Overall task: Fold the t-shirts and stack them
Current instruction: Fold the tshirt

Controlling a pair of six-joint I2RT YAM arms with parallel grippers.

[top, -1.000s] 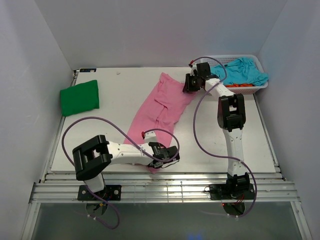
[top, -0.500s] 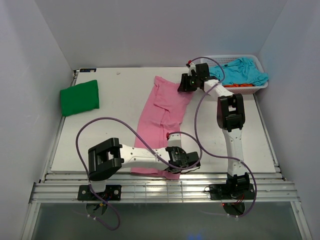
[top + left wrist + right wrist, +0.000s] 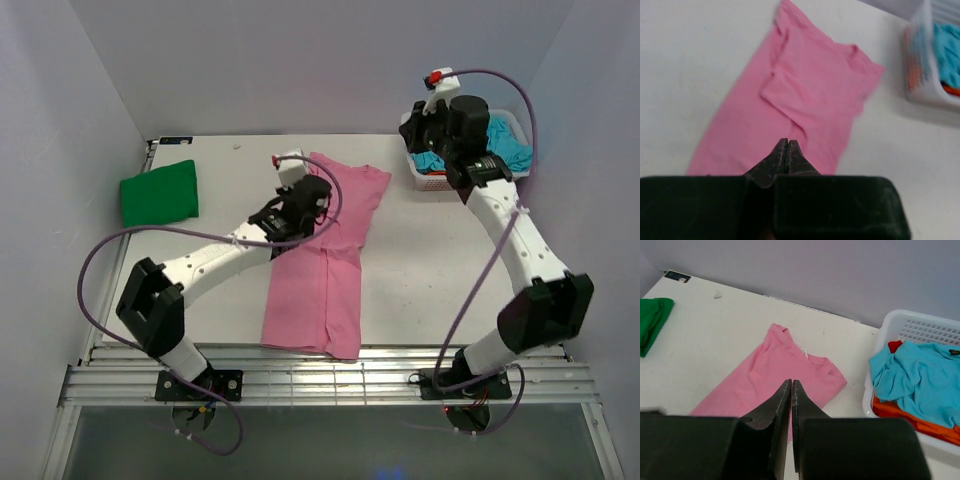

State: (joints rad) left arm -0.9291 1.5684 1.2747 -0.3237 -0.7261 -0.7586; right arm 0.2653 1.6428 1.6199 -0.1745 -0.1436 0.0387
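Note:
A large pink t-shirt (image 3: 322, 262) lies flat on the table, folded lengthwise, its collar toward the back. It also shows in both wrist views (image 3: 805, 100) (image 3: 767, 377). My left gripper (image 3: 312, 196) hovers over its upper half, shut on nothing (image 3: 786, 143). My right gripper (image 3: 425, 130) is raised beside the basket, shut and empty (image 3: 791, 383). A green t-shirt (image 3: 159, 193) (image 3: 652, 320) lies folded at the back left. A turquoise t-shirt (image 3: 505, 145) (image 3: 920, 377) lies crumpled on an orange one (image 3: 907, 420) (image 3: 912, 70) in the basket.
The white mesh basket (image 3: 420, 175) (image 3: 920, 330) (image 3: 927, 95) stands at the table's back right corner. White walls close in the table on three sides. A metal rail (image 3: 320, 385) runs along the near edge by the arm bases.
The right gripper let go of the pink shirt, shut and rose up by the basket. The left arm swung from the near edge to above the shirt's upper half. The shirt now lies straighter.

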